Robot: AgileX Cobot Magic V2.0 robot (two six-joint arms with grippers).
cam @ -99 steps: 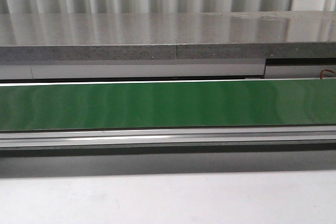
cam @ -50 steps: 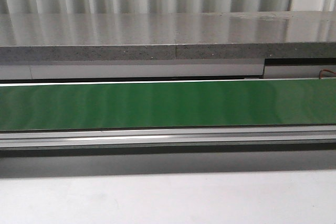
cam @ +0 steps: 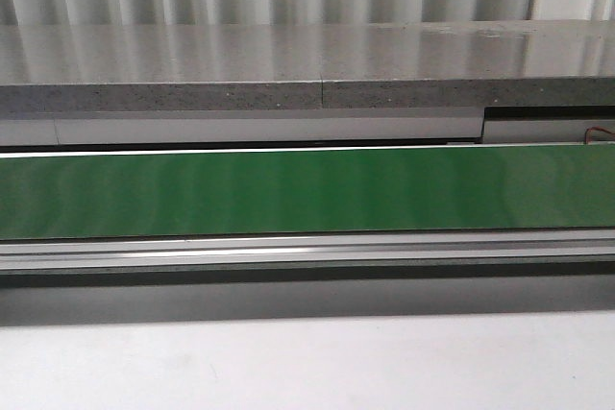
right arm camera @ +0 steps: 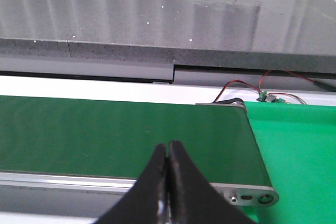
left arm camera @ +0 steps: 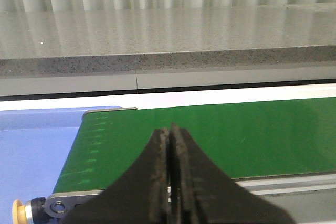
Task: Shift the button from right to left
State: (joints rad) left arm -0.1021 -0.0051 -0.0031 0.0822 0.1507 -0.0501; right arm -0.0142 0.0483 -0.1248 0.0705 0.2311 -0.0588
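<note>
Button: not visible in any view. Green conveyor belt (cam: 307,191) runs across the front view, with a grey speckled counter (cam: 288,64) behind it and a pale surface (cam: 307,367) in front. Left hand (left arm camera: 169,129): fingers pressed together, holding nothing, poised over the belt's end near a blue panel (left arm camera: 37,145). Right hand (right arm camera: 168,146): fingers pressed together, holding nothing, over the belt's other end near red wires (right arm camera: 252,83).

A long green conveyor belt (cam: 307,191) in a silver aluminium frame (cam: 307,254) runs across the pale white tabletop (cam: 307,367). Behind it stands a speckled grey stone counter (cam: 288,64), seemingly bare.
</note>
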